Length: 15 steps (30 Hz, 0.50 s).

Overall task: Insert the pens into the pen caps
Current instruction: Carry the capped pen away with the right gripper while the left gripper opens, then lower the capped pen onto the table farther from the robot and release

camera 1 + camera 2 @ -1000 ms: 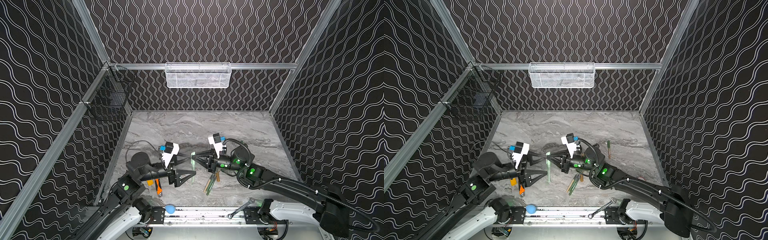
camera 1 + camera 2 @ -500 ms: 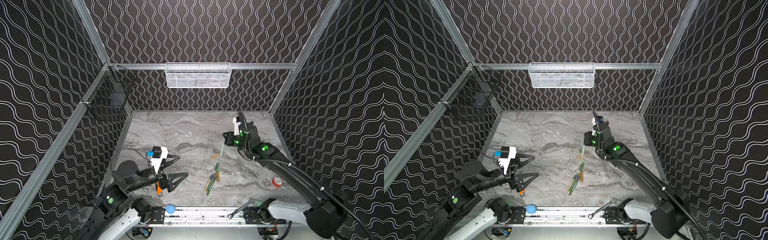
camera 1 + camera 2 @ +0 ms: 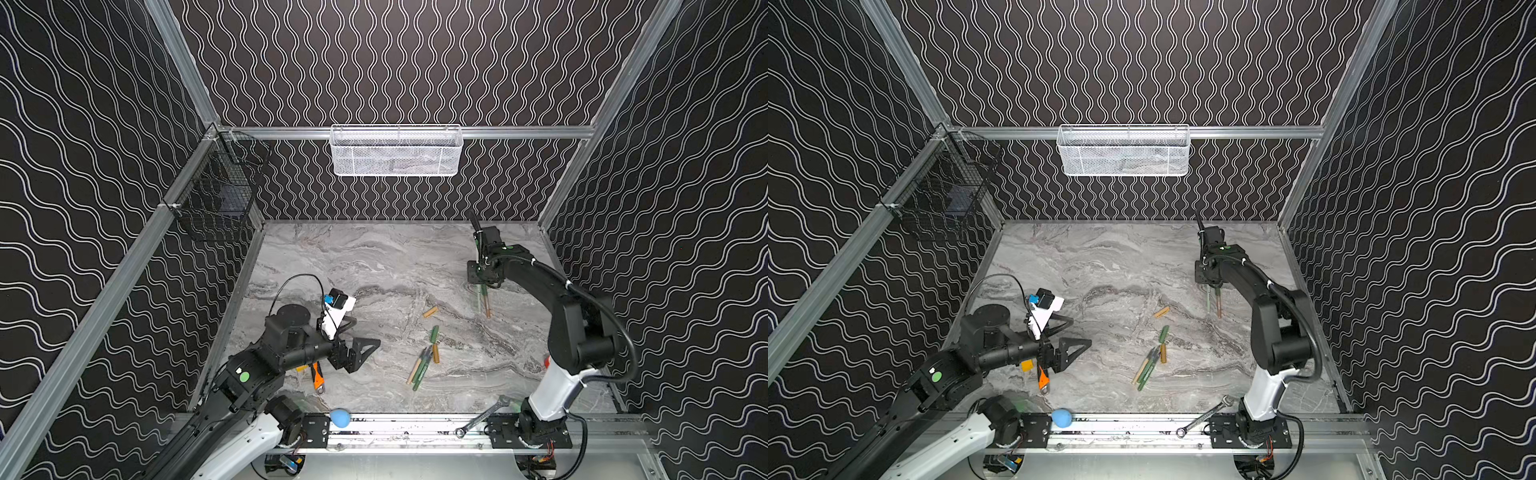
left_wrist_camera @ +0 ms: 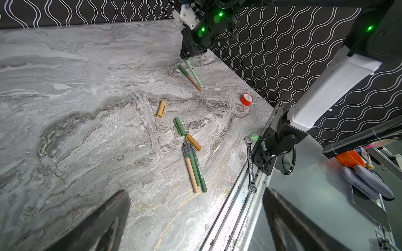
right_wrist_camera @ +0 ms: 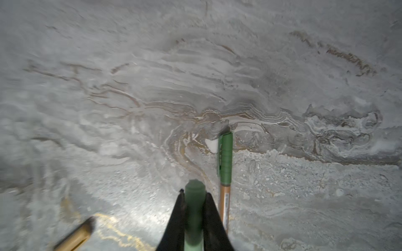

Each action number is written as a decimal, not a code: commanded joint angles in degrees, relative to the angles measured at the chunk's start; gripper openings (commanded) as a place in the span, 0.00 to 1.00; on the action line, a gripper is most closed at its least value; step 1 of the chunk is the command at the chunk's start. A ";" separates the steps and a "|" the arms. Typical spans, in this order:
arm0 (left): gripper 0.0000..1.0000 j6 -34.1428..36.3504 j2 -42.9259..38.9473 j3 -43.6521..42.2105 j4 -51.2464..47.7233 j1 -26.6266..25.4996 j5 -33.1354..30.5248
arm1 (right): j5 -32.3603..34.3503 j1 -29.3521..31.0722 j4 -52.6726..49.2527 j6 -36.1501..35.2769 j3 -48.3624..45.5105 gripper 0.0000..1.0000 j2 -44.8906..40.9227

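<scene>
Right hand [image 5: 193,193] clamping green pen [image 5: 193,226], left hand [image 3: 365,332] splayed, red tape [image 4: 246,99] plain from wrist.

Place: we take this for a robot test cell in a lab.
Walls: we see black panels [image 3: 395,62] with white wavy lines, framed by aluminium rails [image 3: 519,132].
Surface: we see a grey marble-look tabletop [image 3: 374,257].
Fittings: a white mesh basket [image 3: 396,150] and a black wire basket [image 3: 216,203] hang on the rails.
Machines: we see 2 arms, left arm [image 3: 249,374] and right arm [image 3: 577,324], mounted on the front rail [image 3: 395,420].
</scene>
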 commanded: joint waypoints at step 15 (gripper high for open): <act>0.99 1.11 -1.28 -0.29 0.43 0.02 -0.42 | 8.10 -0.07 -6.81 -1.60 6.43 0.16 11.45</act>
